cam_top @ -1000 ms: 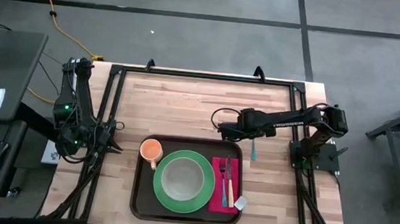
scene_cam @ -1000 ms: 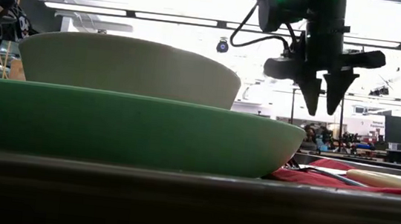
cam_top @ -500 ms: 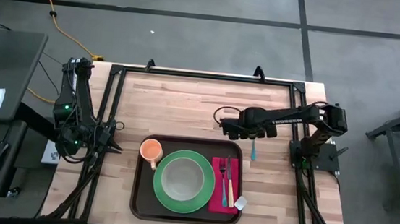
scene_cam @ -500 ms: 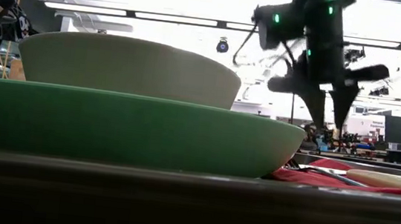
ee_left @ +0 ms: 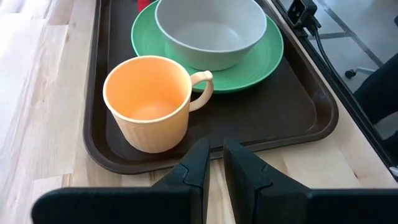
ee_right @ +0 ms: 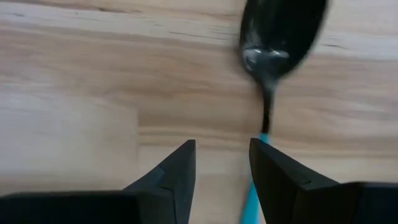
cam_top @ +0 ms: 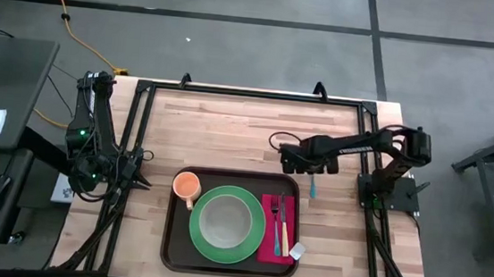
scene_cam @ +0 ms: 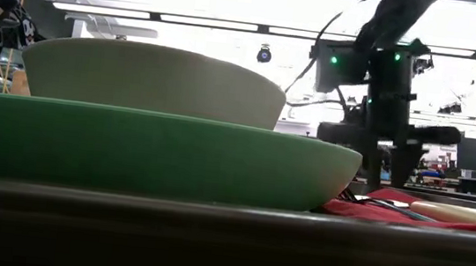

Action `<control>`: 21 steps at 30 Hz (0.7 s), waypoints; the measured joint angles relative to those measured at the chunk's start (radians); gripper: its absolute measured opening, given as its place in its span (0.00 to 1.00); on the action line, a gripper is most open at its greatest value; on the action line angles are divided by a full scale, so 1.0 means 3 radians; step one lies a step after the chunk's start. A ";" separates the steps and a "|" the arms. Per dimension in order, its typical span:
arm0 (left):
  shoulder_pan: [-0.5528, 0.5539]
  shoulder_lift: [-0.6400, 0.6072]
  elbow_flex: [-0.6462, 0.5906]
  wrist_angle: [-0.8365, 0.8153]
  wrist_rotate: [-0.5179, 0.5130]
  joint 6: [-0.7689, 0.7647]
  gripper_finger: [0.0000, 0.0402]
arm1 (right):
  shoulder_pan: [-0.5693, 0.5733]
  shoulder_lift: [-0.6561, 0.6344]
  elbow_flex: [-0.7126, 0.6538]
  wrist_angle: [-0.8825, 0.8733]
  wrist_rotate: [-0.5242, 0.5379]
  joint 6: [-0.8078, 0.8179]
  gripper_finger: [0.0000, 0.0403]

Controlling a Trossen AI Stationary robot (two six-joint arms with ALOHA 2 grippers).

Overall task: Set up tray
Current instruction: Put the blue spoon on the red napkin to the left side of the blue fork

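Observation:
The dark brown tray (cam_top: 169, 239) lies at the table's near middle and holds a green plate (cam_top: 256, 244) with a pale bowl (cam_top: 226, 219), an orange cup (cam_top: 187, 185) and a red napkin (cam_top: 270, 248) with a fork and a knife. A spoon with a blue handle (cam_top: 312, 189) lies on the bare wood just beyond the tray's far right corner. My right gripper (cam_top: 304, 165) hangs open over the spoon's bowl end (ee_right: 281, 31), fingers pointing down, the neck beside one finger. My left gripper (ee_left: 215, 152) waits partly open at the table's left edge, next to the cup (ee_left: 149, 102).
A black frame rail (cam_top: 251, 94) runs around the table. Bare wood (cam_top: 221, 132) stretches from the tray to the far rail. In the low view the plate (scene_cam: 147, 150) and bowl (scene_cam: 151, 75) fill the foreground, with my right gripper (scene_cam: 386, 173) behind the napkin (scene_cam: 372, 209).
My right gripper has come down toward the spoon, turning a little on the way; its fingers stay open. The spoon and the things on the tray have kept still.

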 joint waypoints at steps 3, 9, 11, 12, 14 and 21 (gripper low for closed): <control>-0.0001 0.0000 0.0000 0.0000 -0.0003 -0.0066 0.20 | -0.0067 0.0000 -0.0098 0.0119 -0.0057 -0.0068 0.32; 0.0000 -0.0001 0.0000 0.0005 -0.0014 -0.0095 0.20 | -0.0107 0.0000 -0.0039 0.0067 -0.0087 -0.0142 0.33; 0.0001 0.0001 0.0000 0.0005 -0.0013 -0.0097 0.20 | -0.0103 -0.0001 0.0028 0.0068 -0.0087 -0.0172 0.34; -0.0001 0.0000 0.0000 0.0005 -0.0013 -0.0112 0.20 | -0.0099 -0.0001 0.0070 0.0061 -0.0089 -0.0205 0.33; 0.0001 -0.0001 0.0000 0.0002 -0.0013 -0.0146 0.20 | -0.0100 -0.0001 0.0159 0.0042 -0.0075 -0.0322 0.33; 0.0000 0.0000 0.0000 0.0001 -0.0011 -0.0155 0.20 | -0.0133 -0.0003 0.0314 -0.0406 0.0105 -0.0398 0.33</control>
